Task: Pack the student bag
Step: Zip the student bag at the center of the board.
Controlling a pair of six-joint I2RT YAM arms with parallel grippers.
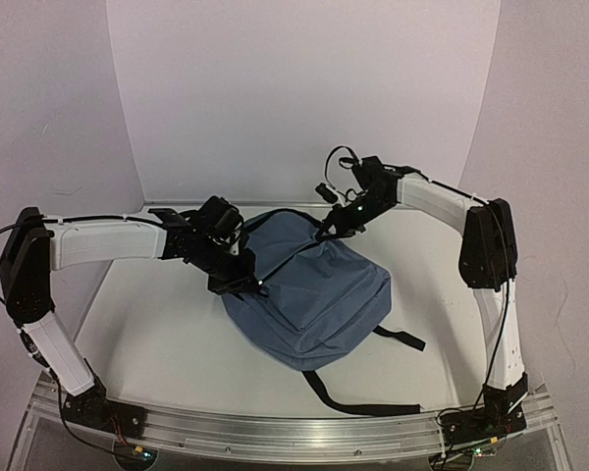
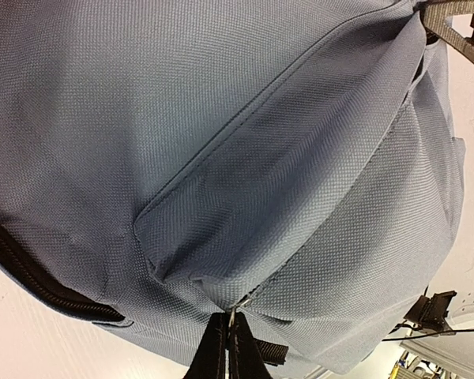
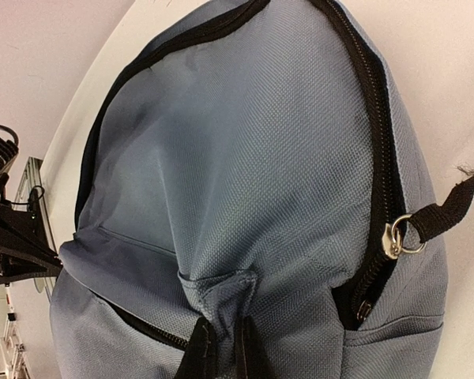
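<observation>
Pinching slate-blue fabric folds, the left gripper (image 2: pixel 227 341) and right gripper (image 3: pixel 221 347) are both clamping tight on the student bag (image 1: pixel 309 289).

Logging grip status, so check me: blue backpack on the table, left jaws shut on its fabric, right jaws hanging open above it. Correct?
Not quite. The right jaws are shut too, pinching a fold of the backpack fabric, as the right wrist view shows. The rest stands.
</observation>
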